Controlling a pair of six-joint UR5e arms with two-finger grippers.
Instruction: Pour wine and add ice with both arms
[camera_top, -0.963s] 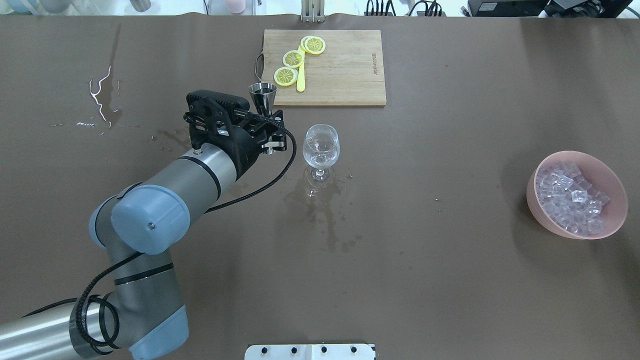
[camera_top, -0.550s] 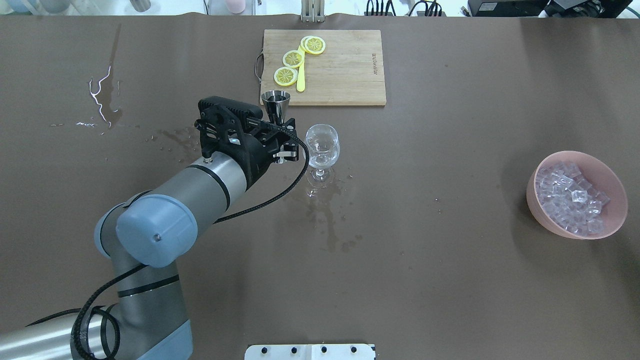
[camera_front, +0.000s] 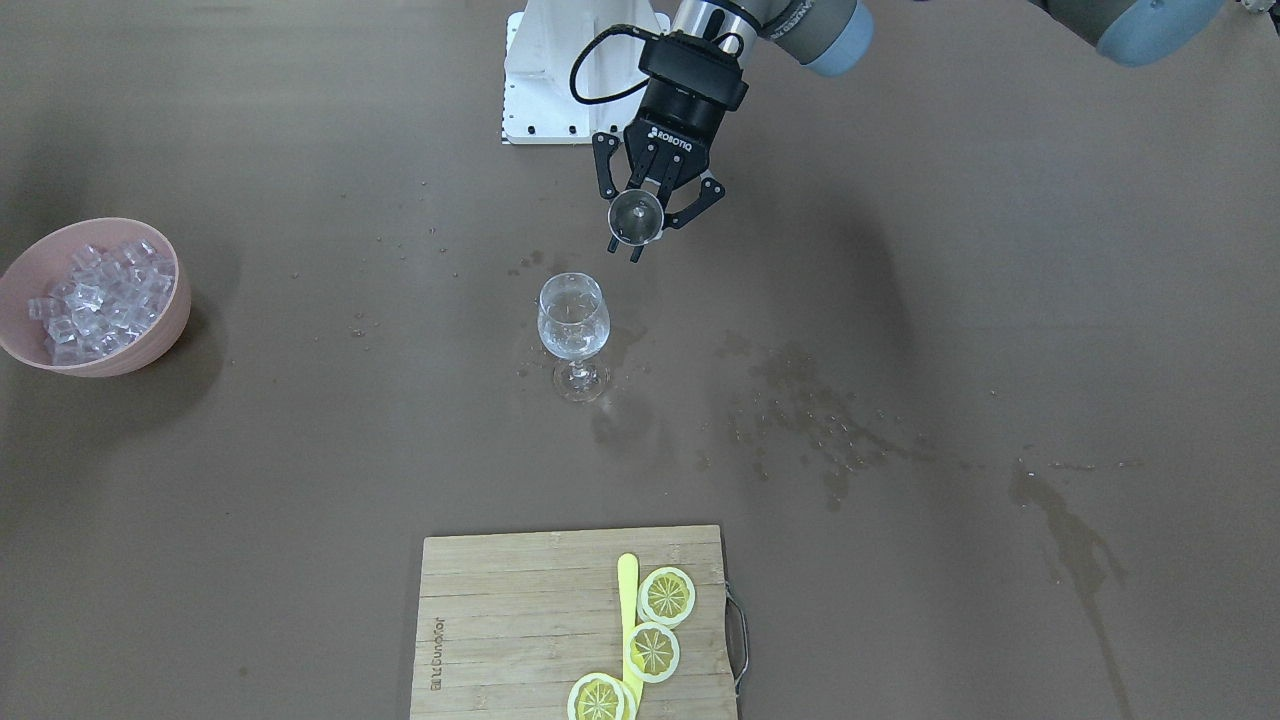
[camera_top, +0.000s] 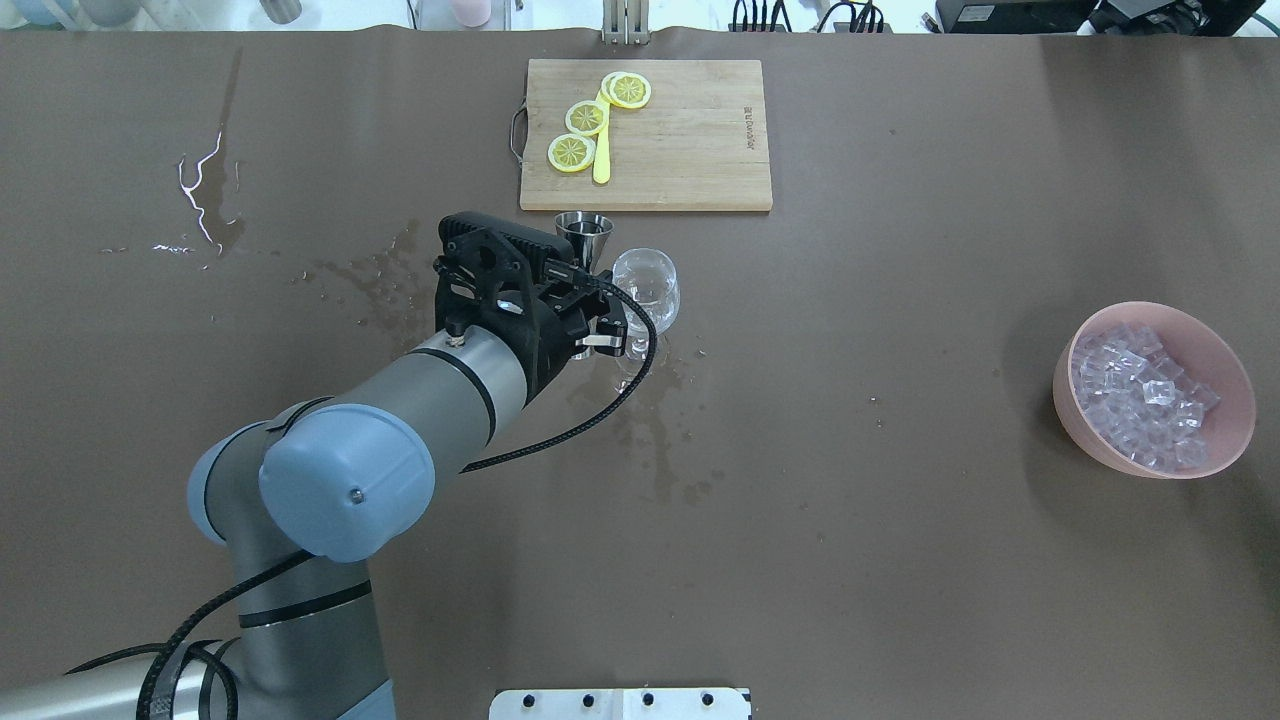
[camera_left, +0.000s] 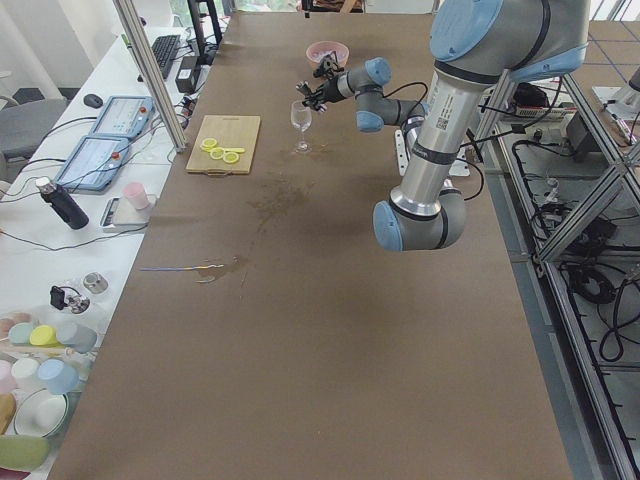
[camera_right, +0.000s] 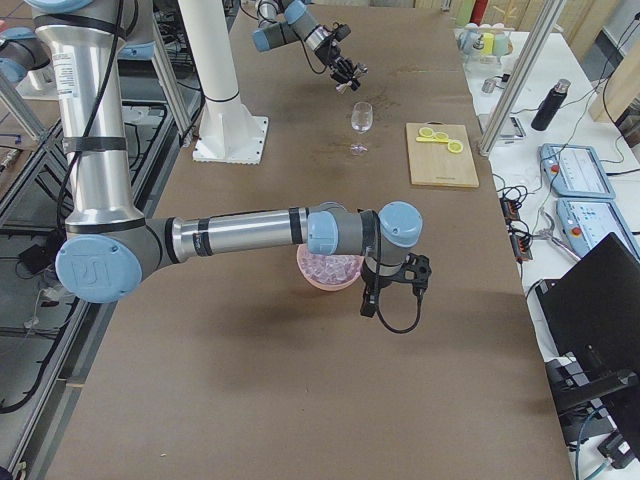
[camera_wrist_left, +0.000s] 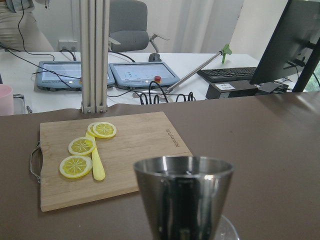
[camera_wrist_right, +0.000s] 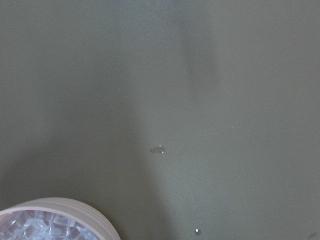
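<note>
- The left gripper (camera_front: 643, 226) has its black fingers closed partway around the waist of a small conical stainless-steel jigger (camera_front: 636, 213), pinching it.
- The jigger stands upright with a level rim in the left wrist view. It is raised off the brown table (camera_top: 900, 550), just beside the rim of the clear stemmed wine glass (camera_top: 648, 285), on the robot's left of it.
- The left arm (camera_top: 450, 385) reaches forward and inward from the table's near corner, elbow high and forearm slanting towards the glass.
- The right gripper (camera_right: 395, 288) shows only in the side views, pointing down just beside the round pink plastic bowl (camera_top: 1090, 440). I cannot tell how its jaws stand.
- The right arm (camera_right: 240, 232) lies stretched out almost level, its wrist over the bowl's edge.
- The small clear glassy ice cubes (camera_top: 1145, 395) are all heaped in the pink bowl, well apart from the glass.
- The wine cannot be made out for certain. The jigger's wall hides its inside in the wrist view, and the glass bowl gives only glints.
- Wet patches (camera_front: 800, 420) darken the table around and beside the glass's foot.
- Only the left wrist view shows the jigger's level rim close up, with the rectangular bamboo cutting board (camera_wrist_left: 140, 150) and yellow lemon slices (camera_wrist_left: 82, 146) behind it.
- Only the right wrist view looks straight down, catching the bowl's rim in its lower corner.
</note>
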